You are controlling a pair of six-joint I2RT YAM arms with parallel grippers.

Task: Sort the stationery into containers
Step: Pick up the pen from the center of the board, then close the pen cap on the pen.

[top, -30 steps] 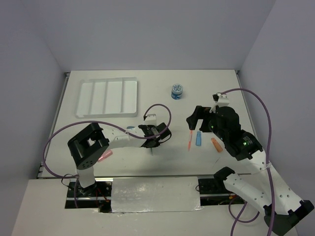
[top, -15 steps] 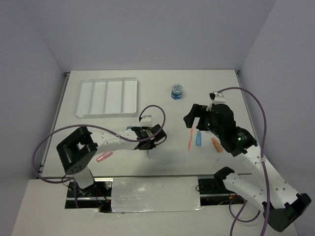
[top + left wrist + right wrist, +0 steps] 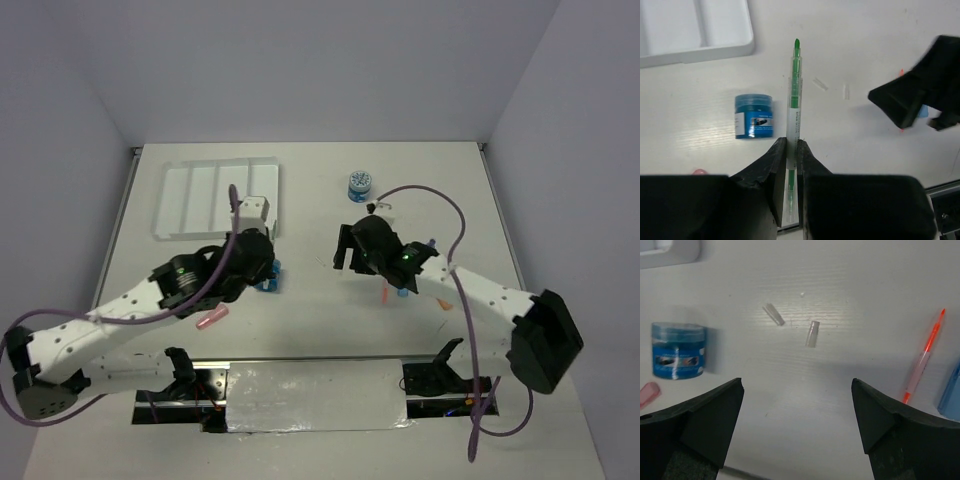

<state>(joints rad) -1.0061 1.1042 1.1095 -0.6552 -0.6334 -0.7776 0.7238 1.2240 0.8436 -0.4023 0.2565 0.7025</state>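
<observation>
Left gripper point(image 3: 791, 150): clamped on green pen point(image 3: 795, 85), its barrel print illegible. Right gripper point(image 3: 797, 410): jaws apart. Blue jar point(image 3: 754, 116), centre-left: label unreadable.

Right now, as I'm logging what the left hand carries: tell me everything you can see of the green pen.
The green pen is thin, with a translucent green plastic-looking barrel, a white label band around its middle and a pointed green tip facing away from the wrist camera. The left hand is shut on its lower half, black fingers pressing both sides. Nothing else visibly touches it; it is clear of the table.
</observation>
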